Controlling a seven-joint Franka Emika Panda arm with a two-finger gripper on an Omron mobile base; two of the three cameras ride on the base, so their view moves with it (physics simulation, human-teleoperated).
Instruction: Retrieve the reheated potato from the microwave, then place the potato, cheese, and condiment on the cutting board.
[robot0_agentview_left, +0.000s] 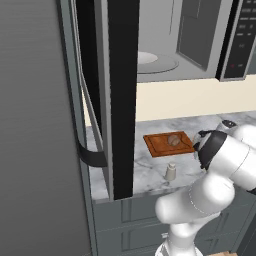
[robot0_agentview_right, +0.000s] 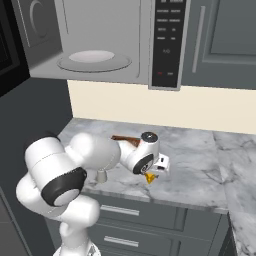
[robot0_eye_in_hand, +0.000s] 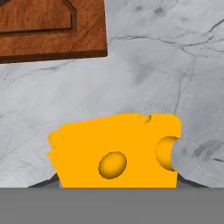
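So the potato (robot0_agentview_left: 173, 140) is already sitting on the cutting board (robot0_agentview_left: 159, 146), and the microwave (robot0_agentview_right: 100, 40) hangs open above the counter (robot0_agentview_right: 200, 165) with just a white plate on its turntable (robot0_agentview_right: 94, 60) inside. Now it's the cheese's turn. The gripper (robot0_agentview_right: 150, 176) is down low at the near edge of the counter, right of the board, and the hand view has the cheese (robot0_eye_in_hand: 116, 151) sitting right at the fingertips, with the jaws clamped on its sides as far as I can judge. The fingers themselves are mostly hidden, so that's my read, not a sure thing.

To do this bit well I'd lift straight up first so the wedge clears the board's raised rim, then carry it left and far, and set it down on the bare wood next to the potato, not on top of it.

The condiment (robot0_agentview_left: 171, 172) stands near the front edge, just near of the board, so keep the swing away from it. There's plenty of open marble to the right, but the counter lip is close, so don't drift nearer
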